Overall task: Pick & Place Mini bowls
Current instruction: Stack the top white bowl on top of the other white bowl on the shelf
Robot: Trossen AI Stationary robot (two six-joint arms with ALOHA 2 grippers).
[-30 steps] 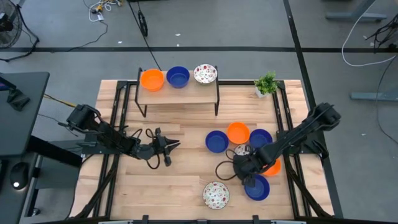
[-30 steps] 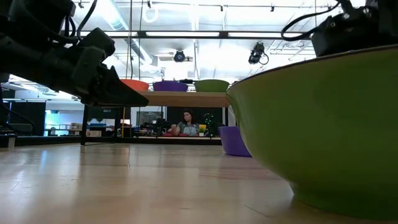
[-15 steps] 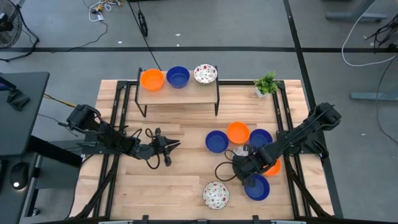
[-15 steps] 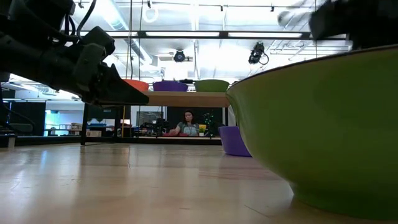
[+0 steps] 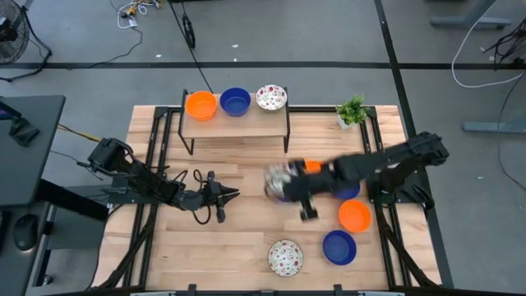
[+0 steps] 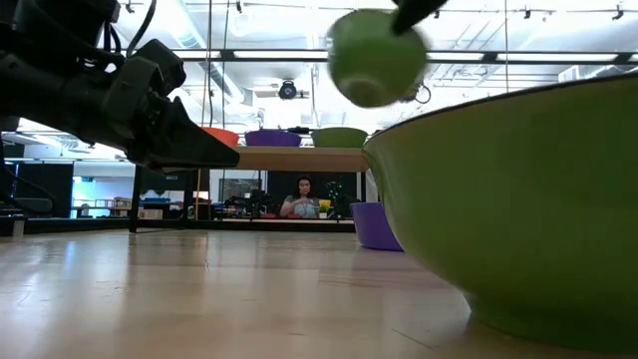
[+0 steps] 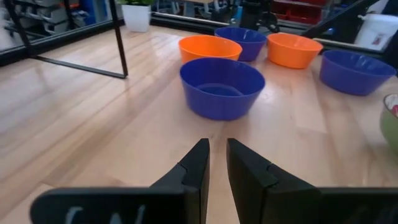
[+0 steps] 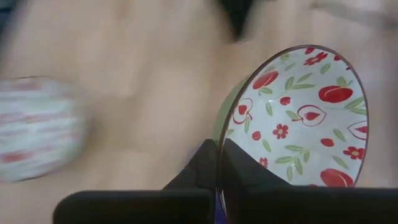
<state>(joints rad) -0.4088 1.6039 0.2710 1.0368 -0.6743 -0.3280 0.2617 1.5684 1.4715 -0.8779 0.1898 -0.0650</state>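
Note:
My right gripper [image 5: 285, 184] hangs above the table's middle, shut on a white mini bowl with a red flower pattern [image 8: 298, 118], which shows blurred in the high view [image 5: 275, 177] and up high in the low view [image 6: 377, 55]. Below it, blue [image 5: 339, 247], orange [image 5: 355, 215] and patterned [image 5: 285, 257] mini bowls rest on their bases on the table. An orange [image 5: 200, 104], a blue [image 5: 235, 101] and a patterned bowl [image 5: 271, 97] stand on the shelf. My left gripper [image 5: 235, 193] waits left of centre, a narrow gap [image 7: 217, 155] between its fingers, holding nothing. My right gripper pinches the patterned bowl's rim [image 8: 221, 138], one finger on the green outer wall and one inside. The fingers slant down from the table's right side. The bowl is lifted clear of the table and tipped up on edge.
A black-legged wooden shelf [image 5: 238, 121] stands at the far middle, a small potted plant [image 5: 352, 109] at the far right. More bowls [image 7: 222, 87] sit partly under my right arm. The near patterned bowl [image 6: 518, 199] fills the low view's right. Bare wood lies at the near left.
My right gripper has shut on the patterned bowl among the bowls at the right, then risen fast and swung toward the table's middle and far side, rolling its wrist. The bowl has been lifted clear and tipped on edge.

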